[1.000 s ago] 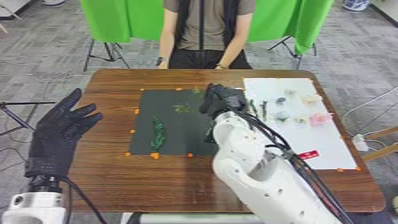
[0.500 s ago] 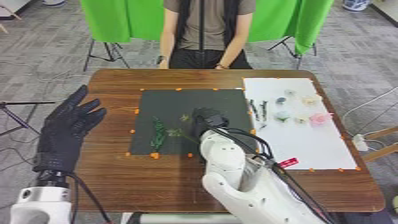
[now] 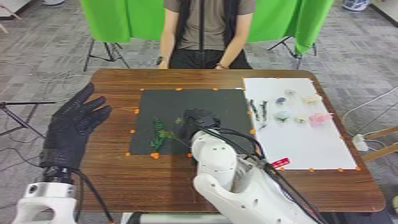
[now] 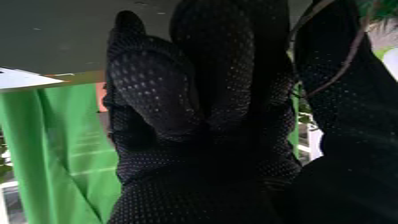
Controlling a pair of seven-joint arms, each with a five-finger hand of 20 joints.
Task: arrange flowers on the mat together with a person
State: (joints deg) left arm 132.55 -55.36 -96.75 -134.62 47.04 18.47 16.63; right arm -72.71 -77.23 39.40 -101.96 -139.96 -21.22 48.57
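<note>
While my right hand (image 3: 202, 118) pinches a thin-stemmed sprig (image 4: 352, 52) over the dark mat (image 3: 222, 100), a darker green sprig (image 3: 158, 140) lies at its 8 o'clock.

Directions are read from my right hand, with 12 o'clock at the table's far side. In the right wrist view, the slender brown stem crosses between my thumb and fingers, with green foliage beyond it. In the head view, light green foliage extends from the hand toward 8 and 9 o'clock, overlapping the darker sprig in sight; whether the two touch, I cannot tell. My forearm trails toward 5 o'clock.

Between 2 and 3 o'clock, two narrow green sprigs (image 3: 264, 111) lie side by side near the adjacent edge of the white mat (image 3: 293, 145). Farther out on that mat, a pale blue-green flower (image 3: 282, 115), a small cream flower (image 3: 300, 120) and a pink flower (image 3: 320, 119) occupy 3 o'clock, in that order outward. A gray-blue flower (image 3: 281, 100) lies at 2 o'clock. At 9 o'clock, well apart, my left hand (image 3: 73, 122) hangs by the brown table's (image 3: 111, 185) edge, its fingers extended and slightly spread.
</note>
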